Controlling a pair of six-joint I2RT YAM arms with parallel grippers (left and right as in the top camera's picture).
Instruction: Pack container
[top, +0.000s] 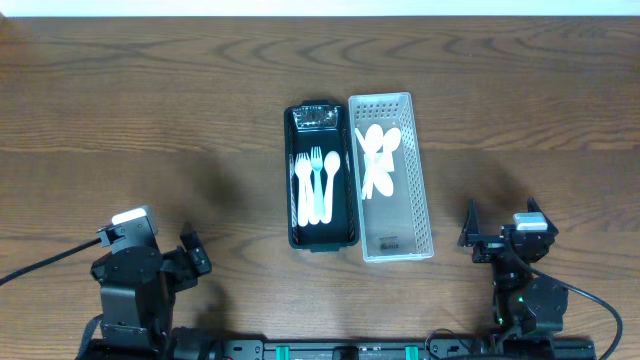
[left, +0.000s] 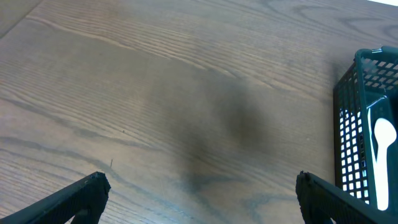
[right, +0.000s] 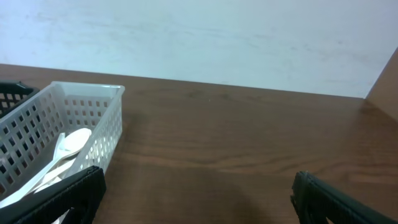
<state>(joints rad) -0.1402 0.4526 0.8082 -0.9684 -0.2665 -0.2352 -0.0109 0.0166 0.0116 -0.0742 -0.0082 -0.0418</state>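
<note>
A dark green basket (top: 293, 180) stands at the table's middle and holds white forks and a white spoon (top: 317, 185). Beside it on the right a white basket (top: 420, 190) holds several white spoons (top: 376, 158). My left gripper (top: 190, 255) is open and empty at the front left, far from both baskets. My right gripper (top: 478, 235) is open and empty at the front right, just right of the white basket. The left wrist view shows the green basket's corner (left: 348, 124) past my open jaws (left: 199, 193). The right wrist view shows the white basket (right: 93, 118) left of my open jaws (right: 196, 193).
A mesh wall stands at the far end of the green basket. Wood table (top: 150, 130) stretches on both sides. A pale wall (right: 199, 37) stands behind the table's far edge.
</note>
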